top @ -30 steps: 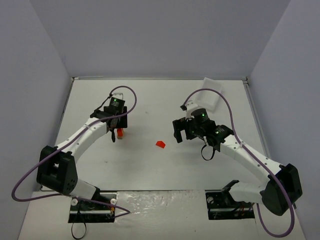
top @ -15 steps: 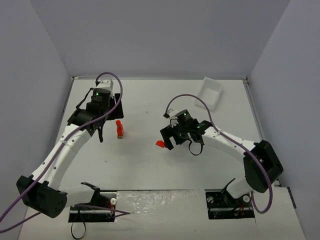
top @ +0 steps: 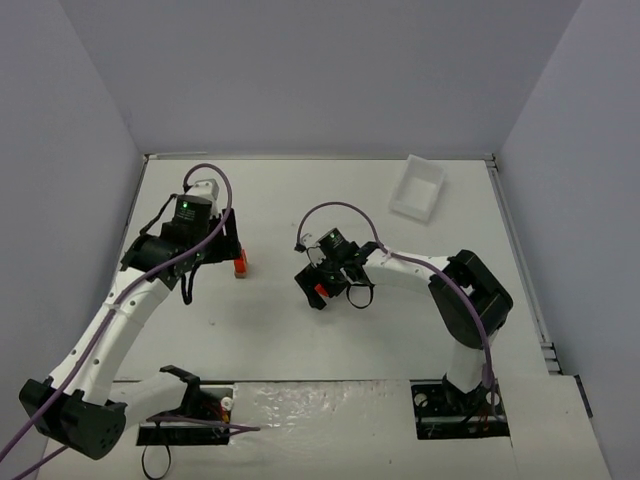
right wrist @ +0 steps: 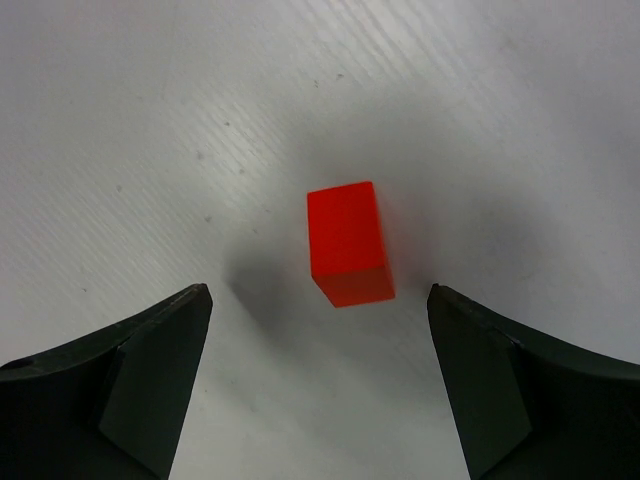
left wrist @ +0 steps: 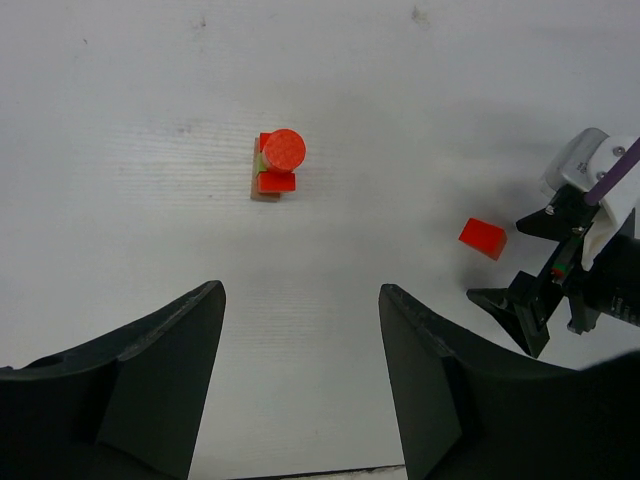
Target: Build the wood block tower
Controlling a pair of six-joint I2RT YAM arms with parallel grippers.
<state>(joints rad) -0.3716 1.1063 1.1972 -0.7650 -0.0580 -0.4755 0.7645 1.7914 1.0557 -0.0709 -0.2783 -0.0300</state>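
Observation:
The wood block tower point(top: 240, 263) stands left of centre; in the left wrist view point(left wrist: 277, 166) it shows a red round top over red, lime green and tan blocks. My left gripper point(top: 222, 248) is open and empty, just left of the tower and apart from it point(left wrist: 300, 385). A loose red block point(top: 321, 291) lies on the table, also in the left wrist view point(left wrist: 483, 238). My right gripper point(top: 316, 286) is open above it. In the right wrist view the block point(right wrist: 348, 243) lies just ahead of the spread fingers, untouched by the gripper point(right wrist: 318, 385).
A white rectangular tray point(top: 418, 188) sits at the back right. Grey walls close the table on three sides. The white table point(top: 300, 340) lies between tower and loose block.

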